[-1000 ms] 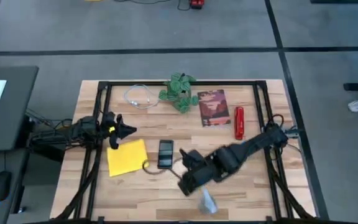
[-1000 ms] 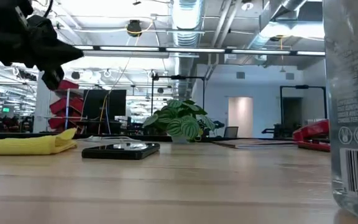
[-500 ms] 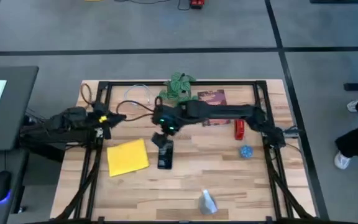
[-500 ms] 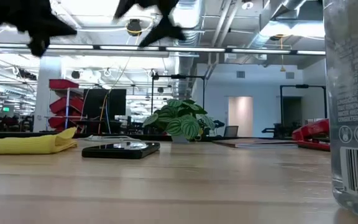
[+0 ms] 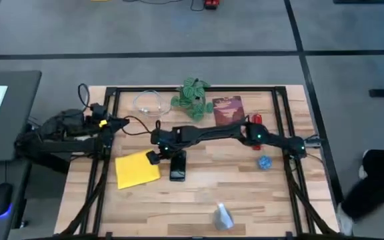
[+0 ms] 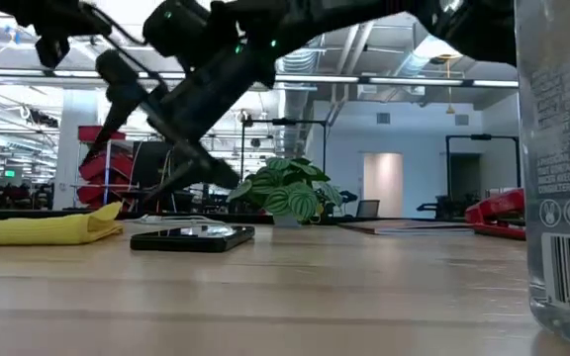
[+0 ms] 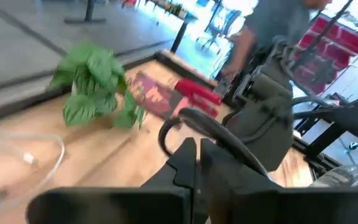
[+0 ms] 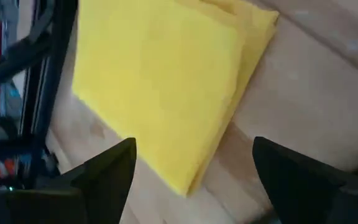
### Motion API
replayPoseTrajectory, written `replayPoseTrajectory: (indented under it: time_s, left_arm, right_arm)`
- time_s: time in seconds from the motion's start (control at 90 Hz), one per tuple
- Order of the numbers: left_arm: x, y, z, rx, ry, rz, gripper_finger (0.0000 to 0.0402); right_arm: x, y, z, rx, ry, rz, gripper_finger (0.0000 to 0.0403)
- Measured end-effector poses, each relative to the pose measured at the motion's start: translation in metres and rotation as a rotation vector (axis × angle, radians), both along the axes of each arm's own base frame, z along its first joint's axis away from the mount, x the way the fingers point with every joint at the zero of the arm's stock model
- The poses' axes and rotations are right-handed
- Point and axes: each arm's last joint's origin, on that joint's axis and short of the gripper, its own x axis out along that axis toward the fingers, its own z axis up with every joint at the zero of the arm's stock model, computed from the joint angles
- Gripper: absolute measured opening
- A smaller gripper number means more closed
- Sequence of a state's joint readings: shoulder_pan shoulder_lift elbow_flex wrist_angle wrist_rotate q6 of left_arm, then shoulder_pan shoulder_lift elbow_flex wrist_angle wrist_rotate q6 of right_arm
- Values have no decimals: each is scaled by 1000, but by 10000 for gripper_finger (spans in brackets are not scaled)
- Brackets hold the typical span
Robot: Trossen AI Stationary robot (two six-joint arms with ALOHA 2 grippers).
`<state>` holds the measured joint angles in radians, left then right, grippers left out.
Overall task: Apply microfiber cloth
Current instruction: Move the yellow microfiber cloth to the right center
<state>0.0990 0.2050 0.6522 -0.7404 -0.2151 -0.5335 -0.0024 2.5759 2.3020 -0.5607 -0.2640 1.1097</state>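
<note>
The pale wooden plank desk (image 5: 245, 193) fills mid-frame. The right tool (image 5: 153, 157), fingers spread apart and empty, hangs above the right edge of the bright yellow, soft, folded microfiber cloth (image 5: 137, 169), which lies flat left of centre beside the flat black glossy smartphone (image 5: 177, 167). The left tool (image 5: 115, 123) waits at upper left; its fingers cannot be made out.

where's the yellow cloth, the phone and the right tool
microfiber cloth (image 5: 137, 169), high view, middle of the flat yellow square
phone (image 5: 177, 167), high view, middle of its dark screen
right tool (image 8: 194, 171), right wrist view, midway between its two spread dark fingertips, above the cloth's edge
</note>
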Motion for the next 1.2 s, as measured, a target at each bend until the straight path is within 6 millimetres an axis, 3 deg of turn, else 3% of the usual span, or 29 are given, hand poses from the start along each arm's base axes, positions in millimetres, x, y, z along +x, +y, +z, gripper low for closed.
replayPoseTrajectory:
  time_s: [0.333, 0.567, 0.778, 0.9, 1.122, 1.2]
  left_arm:
    - [-1, -1, -27, -177, 311, 54, 0]
    - [3, 0, -27, -185, 317, 55, 0]
    - [3, 0, -27, -186, 315, 52, 0]
    - [3, 0, -27, -185, 315, 52, 0]
    - [3, 0, -27, -185, 314, 53, 0]
    - [3, 0, -27, -185, 314, 53, 0]
  right_arm:
    - [7, -4, -28, 48, 22, -93, 286]
    - [13, -4, -49, 94, 21, -147, 281]
    - [13, 8, -64, 64, 57, -184, 269]
    - [12, 11, -66, 27, 66, -210, 212]
    - [12, 11, -67, -15, 66, -224, 29]
    - [12, 12, -67, -48, 58, -225, 10]
